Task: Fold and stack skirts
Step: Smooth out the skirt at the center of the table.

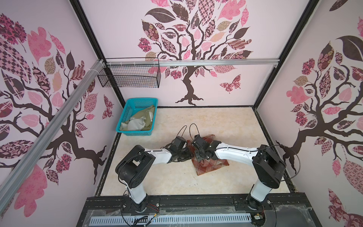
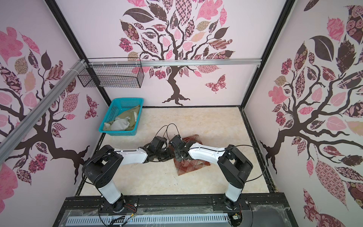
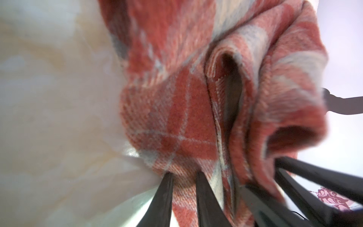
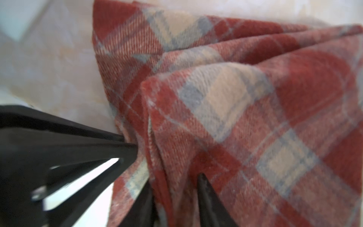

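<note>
The rust-red and cream plaid skirt (image 1: 211, 162) lies folded in a thick bundle at the middle of the table, under both wrists. My left gripper (image 3: 184, 175) is closing on a fold at its left edge, with plaid cloth between the fingers. Right beside it, my right gripper (image 4: 174, 181) stands open, its jaws apart around a bunched fold of the same skirt (image 4: 245, 110). The two grippers nearly touch. The olive-green skirt (image 1: 140, 119), with its pale lining showing, lies crumpled in the turquoise basket (image 1: 122, 119) at the back left.
A black wire basket (image 1: 129, 77) hangs from the rail on the back wall above the turquoise one. Patterned walls close in the marbled table (image 1: 225, 121) on three sides. A black frame (image 1: 196, 201) runs along the front edge.
</note>
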